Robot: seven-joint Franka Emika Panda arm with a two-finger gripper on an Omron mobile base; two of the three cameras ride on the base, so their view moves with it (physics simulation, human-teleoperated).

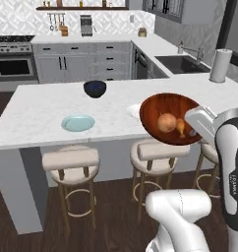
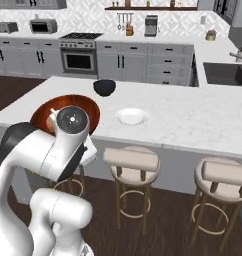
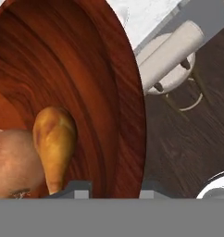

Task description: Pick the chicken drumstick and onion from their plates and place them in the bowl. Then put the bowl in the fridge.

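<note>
My gripper (image 1: pixel 194 131) is shut on the near rim of the reddish-brown wooden bowl (image 1: pixel 163 106), which hangs tilted over the island counter's front edge. Inside the bowl lie the round tan onion (image 1: pixel 166 122) and the chicken drumstick (image 1: pixel 181 128), side by side. In the hand view the gripper (image 3: pixel 115 187) clamps the bowl (image 3: pixel 86 78) wall, with the drumstick (image 3: pixel 53 139) and onion (image 3: pixel 12 162) just left of it. The pale blue-green plate (image 1: pixel 77 123) and the white plate (image 2: pixel 131 116) rest bare on the counter. The fridge is out of view.
A small dark bowl (image 1: pixel 95 88) stands at mid-counter. Three padded stools (image 1: pixel 71 165) line the island's near side under the held bowl. A sink (image 1: pixel 182 64) and paper towel roll (image 1: pixel 221 65) are at the right; the stove (image 1: pixel 13 61) is at the back left.
</note>
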